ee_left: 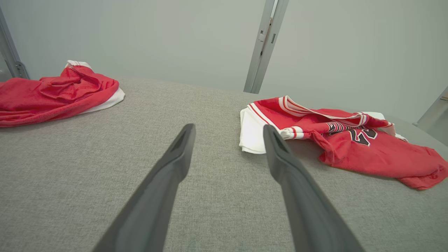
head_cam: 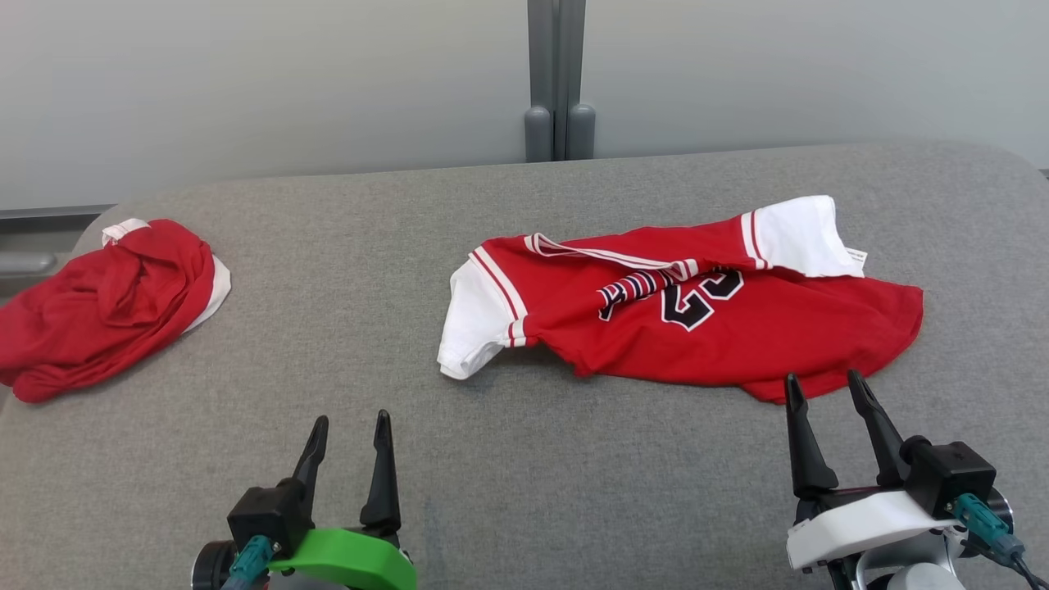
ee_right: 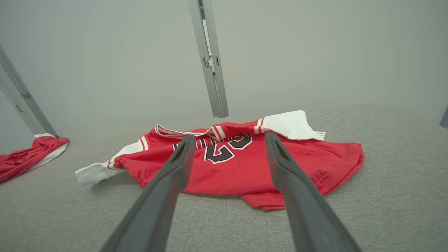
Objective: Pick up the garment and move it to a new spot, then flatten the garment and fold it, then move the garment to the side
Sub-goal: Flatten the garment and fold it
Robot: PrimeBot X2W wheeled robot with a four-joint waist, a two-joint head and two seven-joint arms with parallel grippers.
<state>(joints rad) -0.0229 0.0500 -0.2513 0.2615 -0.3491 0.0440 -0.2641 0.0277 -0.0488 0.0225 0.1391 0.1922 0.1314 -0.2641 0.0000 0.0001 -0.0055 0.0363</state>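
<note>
Grey table (head_cam: 524,492) bears two red garments, jersey (head_cam: 737,336) and crumpled heap (head_cam: 98,307); left claw (head_cam: 352,418) and right claw (head_cam: 822,377) gape empty.

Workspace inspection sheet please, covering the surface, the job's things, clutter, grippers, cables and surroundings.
Surface: grey fabric table top, flat, with rounded far corners.
Job's things: red jersey with white sleeves, lying rumpled and unfolded right of centre, number facing up.
Clutter: second red garment bunched at the table's left edge, apart from the jersey.
Grippers: left gripper open over the grey fabric, holding nothing; right gripper open, tips at the jersey's near hem, holding nothing.
Cables: teal plug and dark cable at the right wrist; another teal plug at the left wrist.
Surroundings: pale wall panels and a grey post behind the table.
</note>
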